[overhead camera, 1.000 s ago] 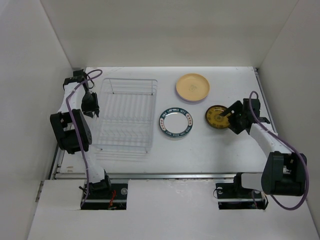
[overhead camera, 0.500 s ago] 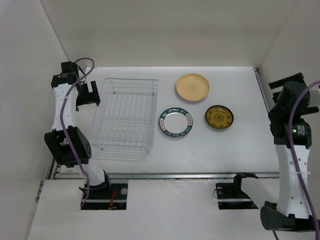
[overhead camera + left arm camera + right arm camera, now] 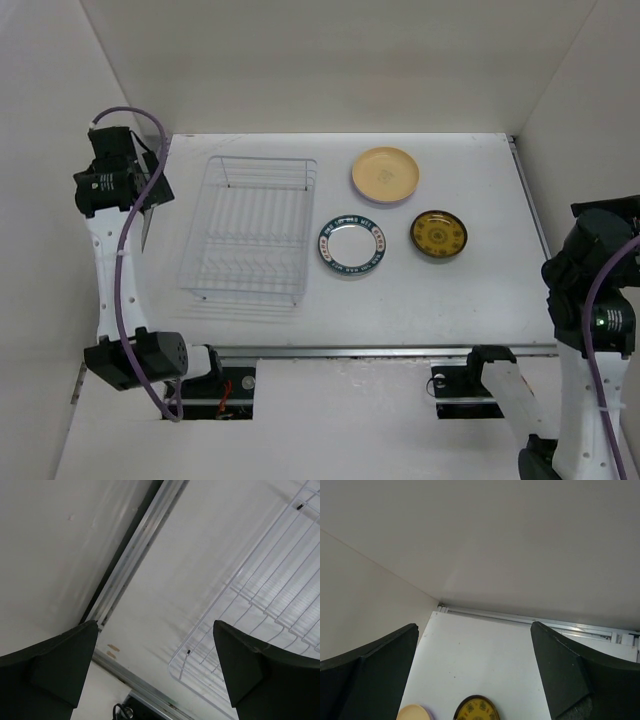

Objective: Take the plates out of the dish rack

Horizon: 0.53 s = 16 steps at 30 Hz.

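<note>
The left gripper [image 3: 155, 630] hangs with its jaws spread wide and nothing between them, high over the table's [image 3: 470, 300] left edge, with the dish rack [image 3: 260, 600] just to its right. The right gripper [image 3: 475, 630] is likewise spread and empty, high at the right side, with the brown-gold plate [image 3: 476, 709] low in its view.

If the left arm dropped from here, a finger could hook the rack's thin side wire and drag it. A careless descent on the right could skid the brown-gold plate.

Counted: 1 rack with no plate seen in it, and 3 plates flat on the table, namely the yellow-tan plate [image 3: 385, 175], the teal-lettered plate [image 3: 352, 245] and the brown-gold one. A lavender sliver under the yellow-tan plate may be a 4th.
</note>
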Tool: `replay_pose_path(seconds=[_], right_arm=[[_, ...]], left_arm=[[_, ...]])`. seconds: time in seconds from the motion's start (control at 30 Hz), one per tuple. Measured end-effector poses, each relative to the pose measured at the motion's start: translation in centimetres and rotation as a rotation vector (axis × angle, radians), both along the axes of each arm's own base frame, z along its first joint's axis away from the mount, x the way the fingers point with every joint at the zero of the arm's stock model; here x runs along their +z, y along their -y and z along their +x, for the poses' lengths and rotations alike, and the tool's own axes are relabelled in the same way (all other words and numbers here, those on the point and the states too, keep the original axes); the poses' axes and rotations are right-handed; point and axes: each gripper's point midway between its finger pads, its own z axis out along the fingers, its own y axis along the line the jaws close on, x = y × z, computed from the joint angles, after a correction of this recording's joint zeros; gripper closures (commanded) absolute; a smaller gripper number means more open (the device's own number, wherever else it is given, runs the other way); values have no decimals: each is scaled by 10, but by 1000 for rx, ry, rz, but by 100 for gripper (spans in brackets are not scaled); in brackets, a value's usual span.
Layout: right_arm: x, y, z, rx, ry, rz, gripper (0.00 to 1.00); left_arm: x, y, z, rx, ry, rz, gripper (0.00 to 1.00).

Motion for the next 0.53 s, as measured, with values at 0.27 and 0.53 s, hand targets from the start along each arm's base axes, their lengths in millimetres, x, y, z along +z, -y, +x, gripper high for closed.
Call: replay_pose_path(seconds=[0.27, 0.53], right_arm=[[-9, -8, 1, 53, -3, 2, 0], [-5, -12, -10, 76, 40, 1, 0]], left_arm=[[-21, 4, -28, 10, -33, 5, 0], [-18, 8, -33, -3, -6, -4, 0]])
